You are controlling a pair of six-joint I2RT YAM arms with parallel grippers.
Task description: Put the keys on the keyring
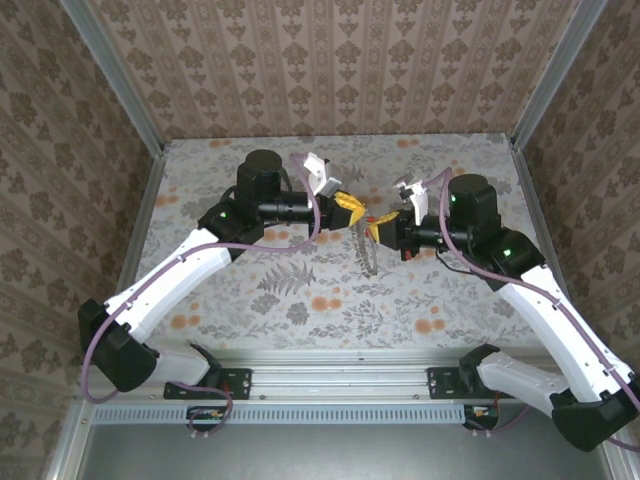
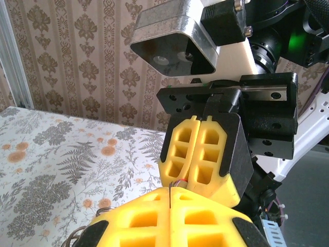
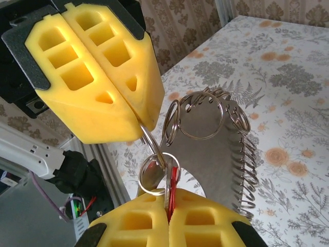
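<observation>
Both grippers almost meet tip to tip above the middle of the table. My right gripper [image 3: 168, 208] is shut on the key [image 3: 174, 186], a slim silvery blade with a red head that stands up between the yellow pads. A small silver loop [image 3: 145, 174] circles the key's head. My left gripper [image 3: 138, 125] is shut on the keyring [image 3: 152, 147], a thin metal hoop seen edge-on whose lower end passes through that loop beside the key. In the top view the left gripper [image 1: 352, 208] and right gripper [image 1: 377, 229] almost touch. A speck of the red key [image 2: 180, 181] peeks between them.
A chain of several linked silver rings [image 3: 245, 154] hangs from the keyring above the flowered tabletop [image 1: 300, 280]. Patterned walls close in the back and both sides. A metal rail [image 1: 340, 360] runs along the near edge.
</observation>
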